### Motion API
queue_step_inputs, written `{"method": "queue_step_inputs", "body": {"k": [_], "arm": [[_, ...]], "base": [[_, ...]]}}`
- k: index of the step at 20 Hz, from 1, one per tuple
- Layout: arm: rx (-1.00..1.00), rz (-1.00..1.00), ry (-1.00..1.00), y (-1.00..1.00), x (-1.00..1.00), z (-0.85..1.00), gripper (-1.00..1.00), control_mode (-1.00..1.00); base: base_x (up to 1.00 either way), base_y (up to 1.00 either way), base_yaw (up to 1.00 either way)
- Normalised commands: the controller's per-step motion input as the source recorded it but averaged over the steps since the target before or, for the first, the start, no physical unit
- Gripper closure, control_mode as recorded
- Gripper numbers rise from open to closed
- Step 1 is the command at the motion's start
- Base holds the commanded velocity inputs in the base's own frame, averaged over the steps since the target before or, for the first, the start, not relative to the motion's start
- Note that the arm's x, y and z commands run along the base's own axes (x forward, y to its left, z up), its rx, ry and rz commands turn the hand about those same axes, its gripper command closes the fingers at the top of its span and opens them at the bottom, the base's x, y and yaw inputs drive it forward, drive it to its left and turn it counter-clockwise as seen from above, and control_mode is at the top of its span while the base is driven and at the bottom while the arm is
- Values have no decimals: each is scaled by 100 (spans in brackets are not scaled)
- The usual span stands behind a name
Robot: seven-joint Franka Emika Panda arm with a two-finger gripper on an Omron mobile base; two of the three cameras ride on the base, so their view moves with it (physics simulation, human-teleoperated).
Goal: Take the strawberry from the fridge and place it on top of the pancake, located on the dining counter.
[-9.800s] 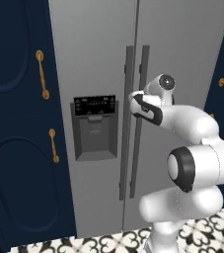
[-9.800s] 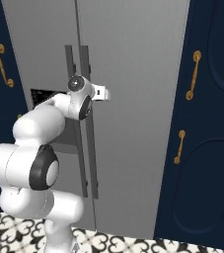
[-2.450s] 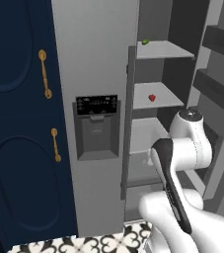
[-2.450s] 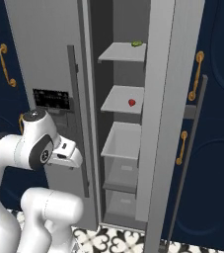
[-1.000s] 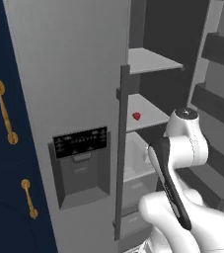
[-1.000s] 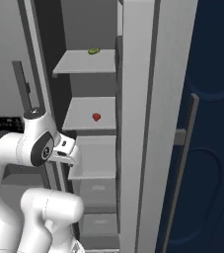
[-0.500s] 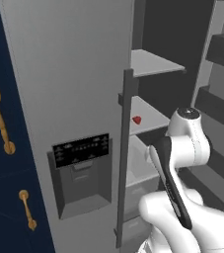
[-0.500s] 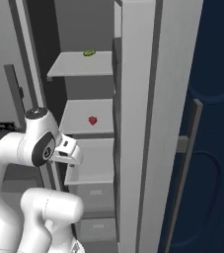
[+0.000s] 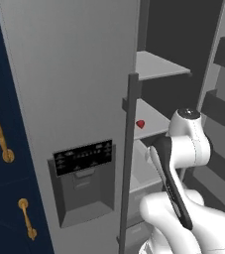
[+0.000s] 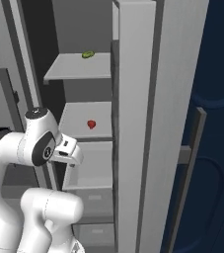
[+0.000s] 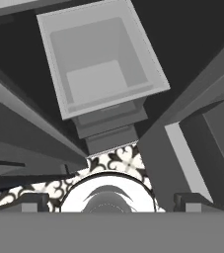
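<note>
A: What is changing since half a second back?
B: Both base views are sliding closer to the fridge [image 9: 74,74]; its left door is filling more of the left view.
A: And the strawberry [image 10: 91,124]?
B: It is sitting on the middle shelf [image 10: 84,121], above and just right of the hand [image 10: 73,154], which is pointing down, fingers spread wide, gripping nothing.

fridge [image 9: 84,74] top cut off, green fruit [image 10: 88,54] too small to identify
</note>
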Motion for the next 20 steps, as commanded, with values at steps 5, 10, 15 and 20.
{"method": "queue_step_inputs", "body": {"k": [5, 10, 15, 20], "arm": [[0, 0, 0, 0, 0, 0, -100, 100], [0, 0, 0, 0, 0, 0, -100, 100], [0, 0, 0, 0, 0, 0, -100, 100], [0, 0, 0, 0, 0, 0, -100, 100]], "base": [[25, -30, 0], [20, -44, 1], [12, -23, 0], [15, -3, 0]]}}
